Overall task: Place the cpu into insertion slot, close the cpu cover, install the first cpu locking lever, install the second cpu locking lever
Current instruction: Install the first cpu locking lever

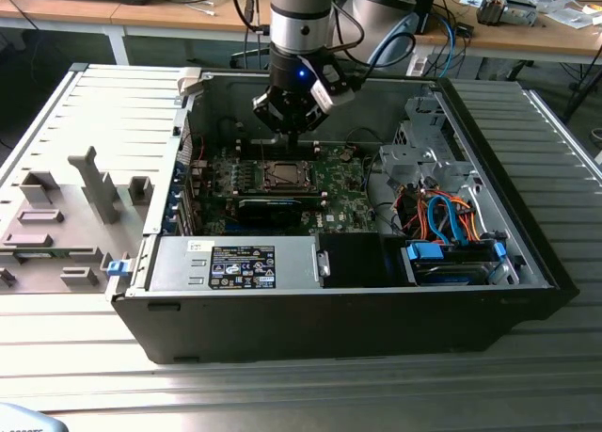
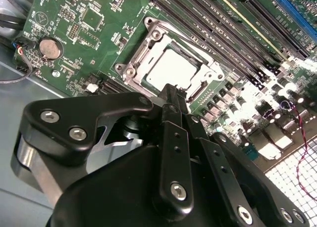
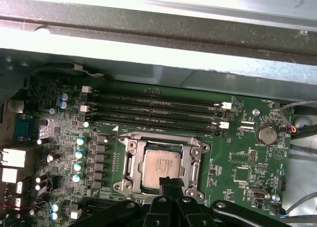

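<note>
The cpu (image 3: pixel 159 165) lies silver top up in the insertion slot (image 3: pixel 130 180) on the green motherboard (image 3: pixel 237 162); I see it in both wrist views (image 2: pixel 171 68). The cpu cover (image 3: pixel 197 160), a silver frame, lies flat around the chip (image 2: pixel 131 64). I cannot make out the locking levers. My gripper (image 3: pixel 166 181) hangs just above the socket's edge with its black fingers (image 2: pixel 171 96) shut together and nothing between them. In the exterior view the gripper (image 1: pixel 290 129) hovers over the socket (image 1: pixel 282 176) inside the open computer case.
Long black memory slots (image 3: pixel 153 108) run beside the socket, and a coin battery (image 3: pixel 266 134) lies nearby. A black card (image 1: pixel 273 206) stands upright near the socket. The case walls (image 1: pixel 310 79), the power supply (image 1: pixel 235 263) and a drive cage with cables (image 1: pixel 451 216) hem in the board.
</note>
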`<state>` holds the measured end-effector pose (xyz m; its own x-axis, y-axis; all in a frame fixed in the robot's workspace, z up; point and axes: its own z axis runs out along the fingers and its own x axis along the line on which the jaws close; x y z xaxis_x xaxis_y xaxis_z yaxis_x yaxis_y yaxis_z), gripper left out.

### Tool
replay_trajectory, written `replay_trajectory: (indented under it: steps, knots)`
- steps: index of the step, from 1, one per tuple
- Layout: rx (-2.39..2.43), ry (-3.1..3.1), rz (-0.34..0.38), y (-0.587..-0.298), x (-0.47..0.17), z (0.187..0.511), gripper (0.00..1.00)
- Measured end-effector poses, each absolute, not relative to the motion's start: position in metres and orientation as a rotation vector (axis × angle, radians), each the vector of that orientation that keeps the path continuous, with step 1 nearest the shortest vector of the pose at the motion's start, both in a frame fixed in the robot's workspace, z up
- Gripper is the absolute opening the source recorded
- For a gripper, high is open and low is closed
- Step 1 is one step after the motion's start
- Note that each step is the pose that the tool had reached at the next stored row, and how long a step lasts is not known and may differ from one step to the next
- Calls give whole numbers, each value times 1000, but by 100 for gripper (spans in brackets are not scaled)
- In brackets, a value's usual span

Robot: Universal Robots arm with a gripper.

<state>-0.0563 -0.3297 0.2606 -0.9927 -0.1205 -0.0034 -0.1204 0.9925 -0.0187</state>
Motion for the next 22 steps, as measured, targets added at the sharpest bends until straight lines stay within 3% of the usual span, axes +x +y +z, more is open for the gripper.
replay_trajectory:
  steps: [22]
  knots:
    - [-189, 3131, -29, -322, -60, 261, 11]
